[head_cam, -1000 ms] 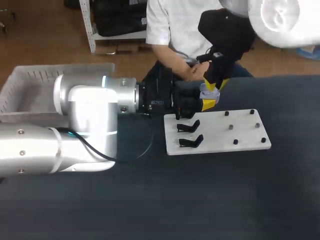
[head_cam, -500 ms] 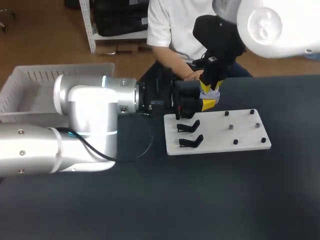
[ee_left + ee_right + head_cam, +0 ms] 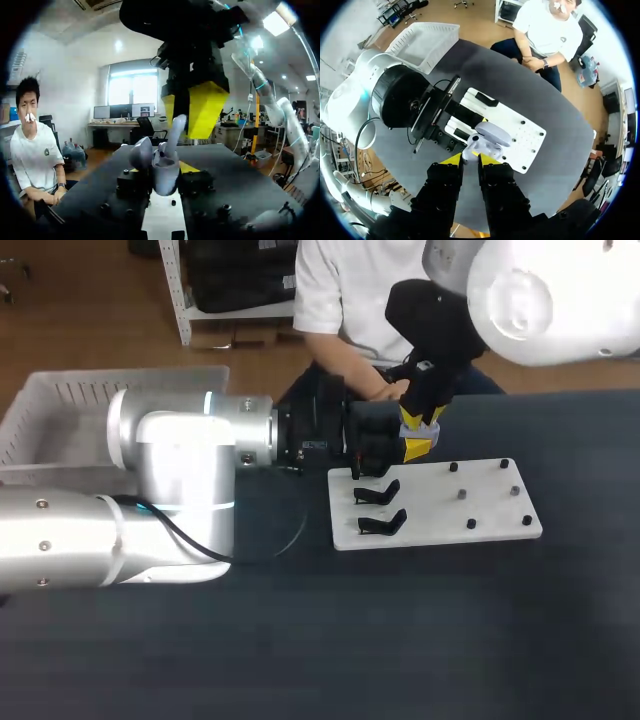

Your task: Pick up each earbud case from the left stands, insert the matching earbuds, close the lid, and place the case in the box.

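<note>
My left gripper [image 3: 398, 451] is shut on a lavender earbud case [image 3: 165, 172] held near the middle of the white board's far edge. The case's lid [image 3: 141, 152] stands open. My right gripper [image 3: 418, 423] hangs directly over the case, shut on a lavender earbud [image 3: 174, 131] whose lower end sits in the open case. In the right wrist view the earbud [image 3: 470, 153] shows pinched between the yellow tips of the right gripper [image 3: 470, 159], just above the case lid [image 3: 492, 134].
Two bare black stands [image 3: 378, 492] [image 3: 383, 524] sit on the board's left side, and several small black pegs [image 3: 462, 494] on its right. A white basket [image 3: 60, 420] stands at the far left, behind my left arm.
My right gripper has shifted slightly left and down onto the case with the earbud. The left arm has not moved.
</note>
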You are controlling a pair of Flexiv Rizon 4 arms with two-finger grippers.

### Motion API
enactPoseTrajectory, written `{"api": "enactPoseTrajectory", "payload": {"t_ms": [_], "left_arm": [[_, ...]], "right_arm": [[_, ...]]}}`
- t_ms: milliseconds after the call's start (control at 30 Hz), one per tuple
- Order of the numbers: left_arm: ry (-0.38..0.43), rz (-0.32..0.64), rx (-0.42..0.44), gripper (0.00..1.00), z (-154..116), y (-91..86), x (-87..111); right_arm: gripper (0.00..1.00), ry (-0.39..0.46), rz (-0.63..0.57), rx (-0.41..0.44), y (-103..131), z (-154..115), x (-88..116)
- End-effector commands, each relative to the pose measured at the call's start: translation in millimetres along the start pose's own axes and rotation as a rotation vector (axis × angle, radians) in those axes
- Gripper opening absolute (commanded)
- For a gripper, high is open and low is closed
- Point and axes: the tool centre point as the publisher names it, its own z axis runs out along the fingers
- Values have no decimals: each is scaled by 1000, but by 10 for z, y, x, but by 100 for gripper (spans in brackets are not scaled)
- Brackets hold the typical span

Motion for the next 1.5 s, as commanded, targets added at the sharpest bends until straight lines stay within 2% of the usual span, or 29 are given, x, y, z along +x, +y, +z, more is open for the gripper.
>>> {"api": "enactPoseTrajectory", "payload": {"t_ms": [33, 1500], "left_arm": [[-8, 5, -6, 0, 4, -8, 16], [-8, 5, -6, 0, 4, -8, 16]], "right_arm": [[0, 6, -5, 5, -8, 27, -24], [0, 36, -31, 27, -38, 145, -82]]}}
